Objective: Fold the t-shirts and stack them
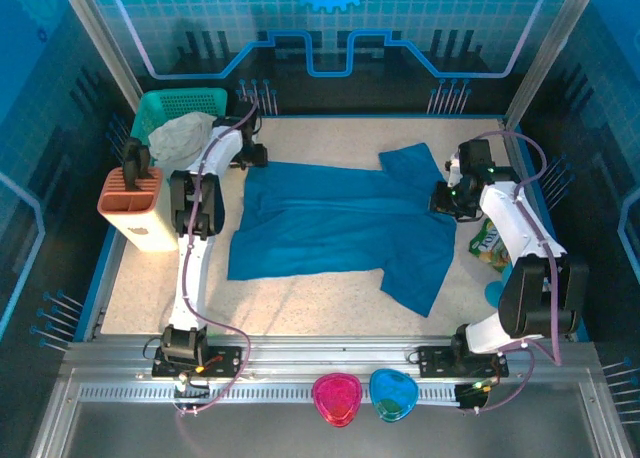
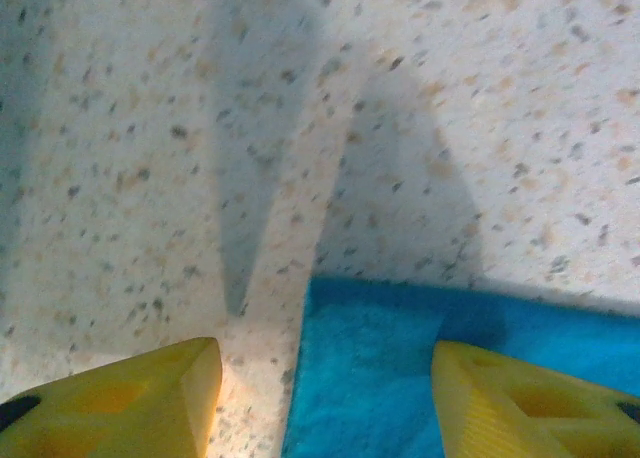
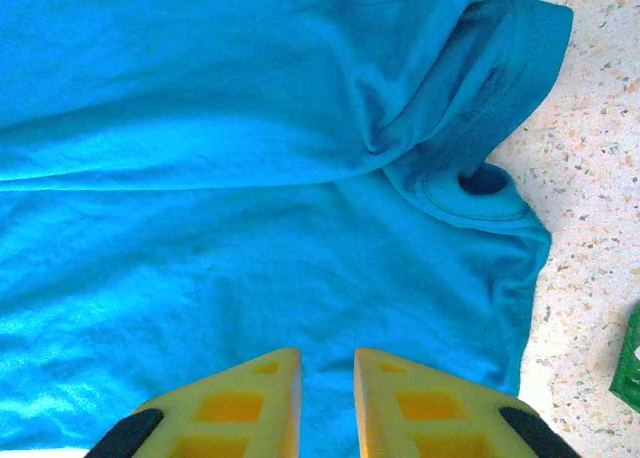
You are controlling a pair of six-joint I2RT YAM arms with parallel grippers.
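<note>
T-shirt (image 2: 400, 378) edge — open table (image 2: 300, 128) beyond, seemingly.

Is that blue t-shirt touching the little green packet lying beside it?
Apart. In the right wrist view, a strip of bare speckled table separates the t-shirt from the green packet.

Right wrist view. The t-shirt (image 3: 220, 178), plain teal-blue, spreads from the left edge across most of the field, with long shallow creases. At its right side a hemmed fold (image 3: 470, 168) bunches up around a small dark opening. Right of the t-shirt lies bare speckled table (image 3: 590, 128); a green object (image 3: 631, 363) is cut off beyond it. Over the t-shirt's lower part, the right gripper (image 3: 328, 356) shows yellow fingers (image 3: 250, 403) with a narrow slit between them; whether they pinch cloth cannot be told.
</note>
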